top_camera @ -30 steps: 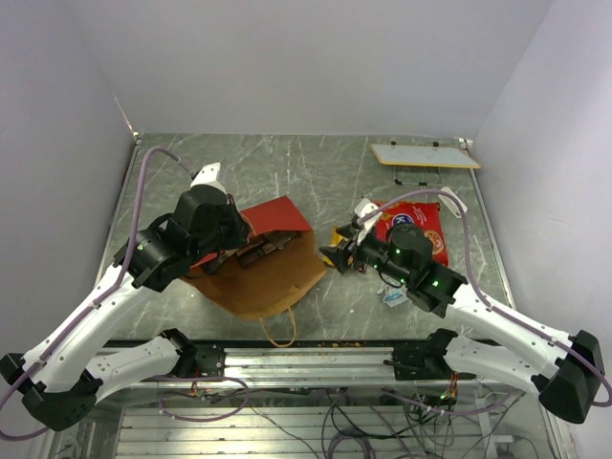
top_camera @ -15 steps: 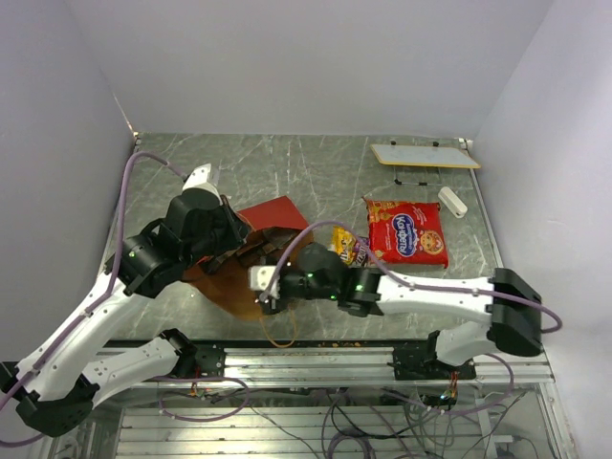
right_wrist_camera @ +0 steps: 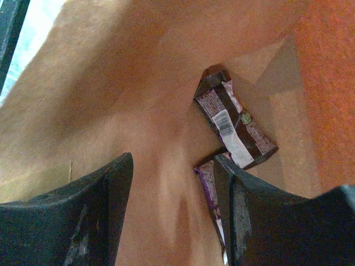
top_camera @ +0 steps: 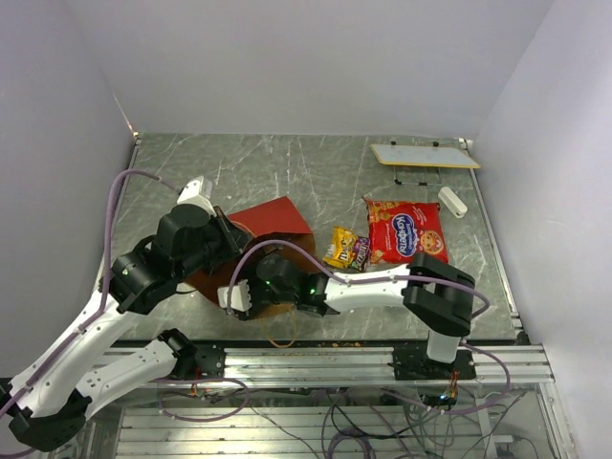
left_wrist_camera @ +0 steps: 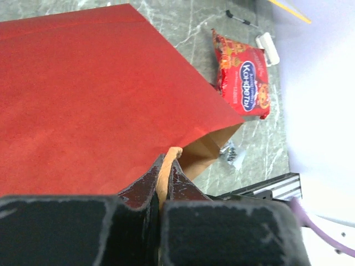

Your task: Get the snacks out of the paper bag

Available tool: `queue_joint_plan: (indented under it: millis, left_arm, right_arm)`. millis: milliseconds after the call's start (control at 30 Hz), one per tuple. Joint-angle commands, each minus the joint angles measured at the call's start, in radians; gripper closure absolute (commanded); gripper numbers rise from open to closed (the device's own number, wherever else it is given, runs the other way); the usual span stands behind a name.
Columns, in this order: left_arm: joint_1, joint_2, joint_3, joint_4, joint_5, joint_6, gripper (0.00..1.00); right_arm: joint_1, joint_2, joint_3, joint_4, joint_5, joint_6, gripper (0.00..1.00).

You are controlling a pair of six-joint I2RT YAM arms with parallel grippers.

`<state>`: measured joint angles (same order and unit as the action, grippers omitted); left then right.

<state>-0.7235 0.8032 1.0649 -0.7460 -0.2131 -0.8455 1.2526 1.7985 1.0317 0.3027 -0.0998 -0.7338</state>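
Note:
The paper bag [top_camera: 275, 218] lies on its side, red outside, brown inside, mouth toward the near edge. My left gripper [top_camera: 229, 245] is shut on its tan handle [left_wrist_camera: 169, 164] and holds the upper wall [left_wrist_camera: 83, 94] up. My right gripper [top_camera: 234, 296] is open inside the bag's mouth. In the right wrist view the open gripper [right_wrist_camera: 175, 205] faces kraft paper and two dark purple-brown snack wrappers [right_wrist_camera: 236, 127], the nearer one [right_wrist_camera: 209, 191] beside the right finger. Outside lie the big red packet [top_camera: 406, 229], the yellow-orange packet [top_camera: 346, 249] and a silvery wrapper [left_wrist_camera: 230, 152].
A flat white board [top_camera: 424, 155] lies at the back right. A small white cylinder [top_camera: 451, 201] lies beside the red packet. The bag's other handle loop [top_camera: 280, 335] hangs over the metal rail at the near table edge. Walls close in left, back and right.
My right arm has swung left from beside the red packet and gone into the bag's mouth. The yellow-orange packet now lies uncovered on the table. My left gripper keeps its hold and has shifted slightly left.

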Motion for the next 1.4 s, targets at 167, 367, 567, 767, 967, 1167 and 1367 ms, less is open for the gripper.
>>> queue_joint_plan:
  millis: [167,367,567,767,967,1167,1367]
  left_arm:
    - [-0.002,-0.033,-0.003,0.141,0.074,0.011,0.93]
    - [-0.002,-0.084,-0.057,0.171,0.1,-0.018,0.93]
    - [-0.003,-0.138,-0.074,0.17,0.085,-0.034,0.93]
    - [-0.002,-0.113,-0.039,0.18,0.105,0.003,0.93]
    - [-0.002,-0.056,0.016,0.189,0.149,0.045,0.93]
    - [-0.003,-0.028,0.03,0.188,0.165,0.056,0.93]
    - [-0.003,-0.05,0.023,0.169,0.14,0.045,0.93]
  right_arm:
    - [0.046,0.117,0.034,0.197,-0.084,0.051,0.41]
    - [0.018,0.139,-0.064,0.444,-0.013,0.147,0.41]
    - [-0.04,0.161,-0.038,0.385,-0.007,-0.096,0.39]
    - [-0.065,0.255,0.116,0.269,-0.021,-0.258,0.38]
    - [-0.064,0.354,0.252,0.191,0.003,-0.337,0.36]
    - [-0.063,0.456,0.372,0.129,0.04,-0.38,0.35]
    - [-0.067,0.534,0.467,0.11,0.073,-0.383,0.39]
